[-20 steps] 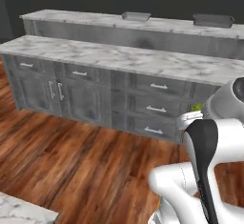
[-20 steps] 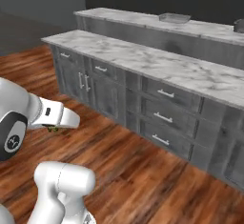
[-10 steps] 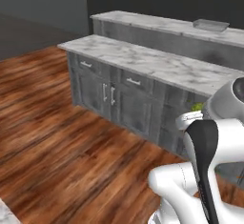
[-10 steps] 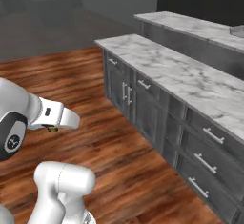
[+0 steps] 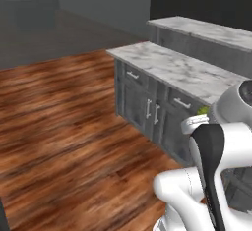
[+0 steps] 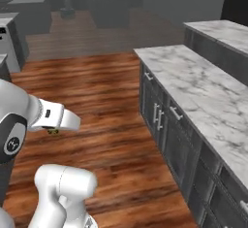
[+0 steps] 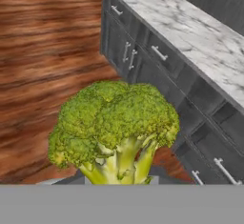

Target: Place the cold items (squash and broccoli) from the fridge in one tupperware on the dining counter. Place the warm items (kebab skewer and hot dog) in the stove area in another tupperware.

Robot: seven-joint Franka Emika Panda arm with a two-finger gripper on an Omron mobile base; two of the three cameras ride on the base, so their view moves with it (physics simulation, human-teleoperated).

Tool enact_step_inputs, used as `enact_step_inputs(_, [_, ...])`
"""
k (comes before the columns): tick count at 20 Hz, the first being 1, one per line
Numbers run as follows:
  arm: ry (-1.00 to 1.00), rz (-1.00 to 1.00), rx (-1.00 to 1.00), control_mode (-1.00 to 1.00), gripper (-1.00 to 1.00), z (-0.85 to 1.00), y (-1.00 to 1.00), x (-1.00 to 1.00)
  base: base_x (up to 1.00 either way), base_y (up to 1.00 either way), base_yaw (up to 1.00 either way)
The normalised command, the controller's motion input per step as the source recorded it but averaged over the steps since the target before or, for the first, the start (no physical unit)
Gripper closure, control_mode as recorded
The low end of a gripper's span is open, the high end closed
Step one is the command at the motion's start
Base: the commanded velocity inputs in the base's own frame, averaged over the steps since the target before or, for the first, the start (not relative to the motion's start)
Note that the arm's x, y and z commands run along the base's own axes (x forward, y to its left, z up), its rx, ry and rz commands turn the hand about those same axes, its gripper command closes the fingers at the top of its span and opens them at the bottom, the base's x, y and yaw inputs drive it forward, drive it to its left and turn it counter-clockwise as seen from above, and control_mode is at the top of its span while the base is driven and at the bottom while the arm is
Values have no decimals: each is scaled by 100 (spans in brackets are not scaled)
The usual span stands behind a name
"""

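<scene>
The gripper [image 7: 119, 182] is clenched on the stalk of the broccoli [image 7: 114, 125], whose green head is held up over the wooden floor [image 7: 43, 51]. Just beyond, a marble worktop [image 7: 190, 32] is seen above grey drawers [image 7: 157, 56]. The carrying step for a cold item is judged to be in hand; next, a container on the dining worktop must be reached.

The broccoli [image 7: 114, 130], green-crowned with a pale stalk, sits upright, clamped in the end effector [image 7: 116, 180].
</scene>
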Motion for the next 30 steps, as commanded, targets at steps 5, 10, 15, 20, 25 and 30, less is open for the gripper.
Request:
enact_step_inputs(5, [0,0,0,100,100,0,0,0,100,-26,27])
enact_step_inputs(10, [0,0,0,100,100,0,0,0,100,9,6])
enact_step_inputs(15, [0,0,0,100,100,0,0,0,100,54,-11])
enact_step_inputs(20, [0,0,0,100,100,0,0,0,100,97,-38])
enact_step_inputs(25, [0,0,0,100,100,0,0,0,99,100,-36])
enact_step_inputs(30, [0,0,0,100,100,0,0,0,99,100,-36])
